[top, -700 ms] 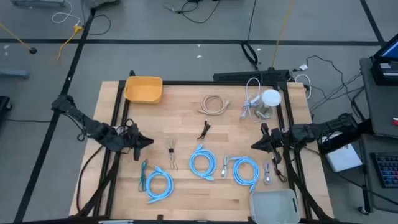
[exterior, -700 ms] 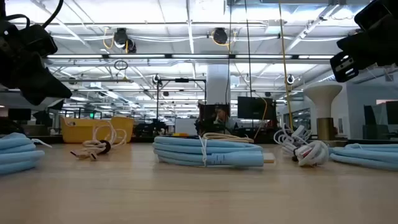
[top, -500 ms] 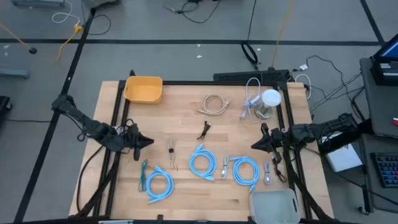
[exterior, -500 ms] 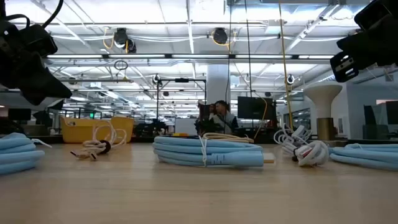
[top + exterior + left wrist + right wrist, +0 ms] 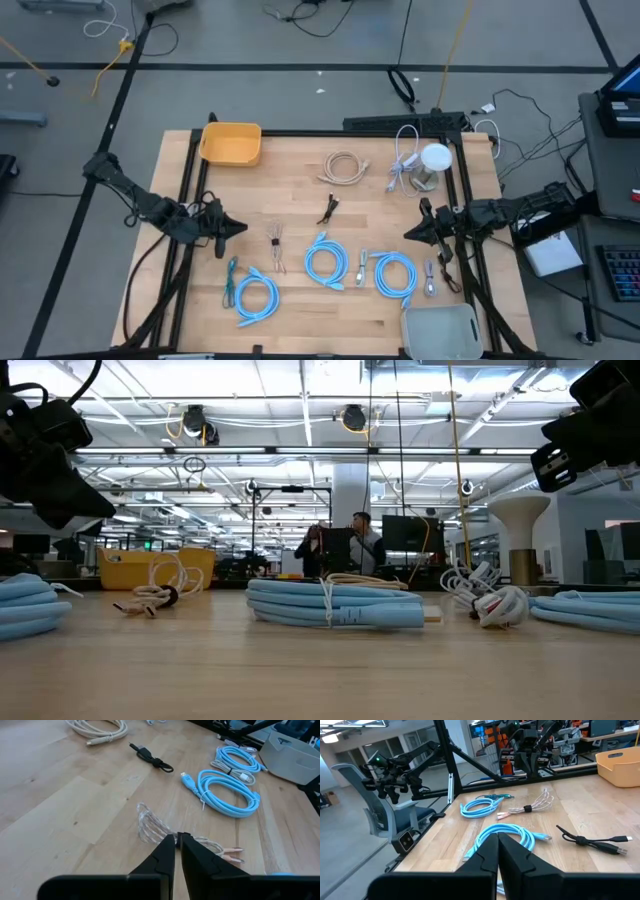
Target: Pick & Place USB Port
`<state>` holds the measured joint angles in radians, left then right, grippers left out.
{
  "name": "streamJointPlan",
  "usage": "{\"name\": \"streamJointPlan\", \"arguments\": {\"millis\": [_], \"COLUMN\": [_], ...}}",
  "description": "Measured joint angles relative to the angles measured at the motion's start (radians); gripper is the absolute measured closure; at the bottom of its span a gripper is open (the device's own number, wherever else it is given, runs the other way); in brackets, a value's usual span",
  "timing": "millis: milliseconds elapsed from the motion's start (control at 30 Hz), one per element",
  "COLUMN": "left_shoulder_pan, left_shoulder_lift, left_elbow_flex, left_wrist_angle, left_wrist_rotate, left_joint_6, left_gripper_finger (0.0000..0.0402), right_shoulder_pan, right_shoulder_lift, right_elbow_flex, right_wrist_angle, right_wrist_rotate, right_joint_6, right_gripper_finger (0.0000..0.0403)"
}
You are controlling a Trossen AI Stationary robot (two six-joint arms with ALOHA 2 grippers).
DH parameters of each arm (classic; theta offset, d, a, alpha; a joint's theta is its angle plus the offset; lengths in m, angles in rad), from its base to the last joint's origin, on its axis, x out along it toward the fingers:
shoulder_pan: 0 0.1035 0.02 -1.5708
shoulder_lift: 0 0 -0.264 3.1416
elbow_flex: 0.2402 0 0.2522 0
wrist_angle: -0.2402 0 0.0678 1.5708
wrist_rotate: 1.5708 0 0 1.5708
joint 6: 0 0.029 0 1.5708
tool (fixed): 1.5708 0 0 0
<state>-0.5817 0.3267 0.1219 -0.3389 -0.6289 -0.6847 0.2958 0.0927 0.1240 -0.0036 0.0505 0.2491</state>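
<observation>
— High view, entries?
— Logged left gripper [image 5: 232, 228] over the pale wooden table [image 5: 300, 160], left side; right gripper [image 5: 410, 233] over the right side, waiting. Found thin clear-jacketed cable bundle [image 5: 276, 250], judged the USB item, just beside the left tips, well apart from the right. Judged left arm nearer. Long axis lay across the left gripper's pointing line. Also listed: short black tied cable [image 5: 327, 209], three light-blue coiled cables, shallow yellow plastic bin [image 5: 232, 143] at the far left corner.

— Low view?
— Showed both arms raised off the table. Noted glossy light-blue coil [image 5: 335, 605], round-sectioned, tied at the middle. Could not pick out the clear bundle.

— Left wrist view?
— Recorded jaws narrow, a bare slit between the dark fingers [image 5: 162, 857], holding nothing. Placed clear bundle [image 5: 150, 827] directly ahead of the tips, flat on the wood, translucent loops, coppery plugs at one end.

— Right wrist view?
— Recorded jaws pressed close, empty. Spotted the bundle [image 5: 530, 802] far across, beyond a blue coil.
</observation>
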Motion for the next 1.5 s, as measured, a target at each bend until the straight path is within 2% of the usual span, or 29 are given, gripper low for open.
{"name": "streamJointPlan", "arguments": {"millis": [433, 600, 867, 1033, 1167, 1400, 1500], "left_shoulder_pan": [0.0, 0.0, 0.0, 0.0, 0.0, 0.0, 0.0], "left_shoulder_lift": [0.0, 0.0, 0.0, 0.0, 0.0, 0.0, 0.0], "left_elbow_flex": [0.0, 0.0, 0.0, 0.0, 0.0, 0.0, 0.0], "left_wrist_angle": [0.0, 0.0, 0.0, 0.0, 0.0, 0.0, 0.0], "left_wrist_rotate": [0.0, 0.0, 0.0, 0.0, 0.0, 0.0, -0.001], "left_joint_6": [0.0, 0.0, 0.0, 0.0, 0.0, 0.0, 0.0], "left_gripper_finger": [0.0371, 0.0371, 0.0371, 0.0371, 0.0371, 0.0371, 0.0371], "right_shoulder_pan": [0.0, 0.0, 0.0, 0.0, 0.0, 0.0, 0.0], "right_shoulder_lift": [0.0, 0.0, 0.012, 0.023, 0.022, 0.045, 0.06], "right_elbow_flex": [0.0, -0.001, -0.001, -0.001, 0.0, 0.0, 0.0], "right_wrist_angle": [0.003, 0.111, 0.362, 0.474, 0.517, 0.447, 0.42], "right_wrist_rotate": [0.0, 0.003, 0.289, 0.429, 0.445, 0.503, 0.5], "right_joint_6": [0.005, 0.169, 0.529, 0.566, 0.594, 0.473, 0.511], "right_gripper_finger": [0.0403, 0.0403, 0.0403, 0.0403, 0.0403, 0.0403, 0.0403]}}
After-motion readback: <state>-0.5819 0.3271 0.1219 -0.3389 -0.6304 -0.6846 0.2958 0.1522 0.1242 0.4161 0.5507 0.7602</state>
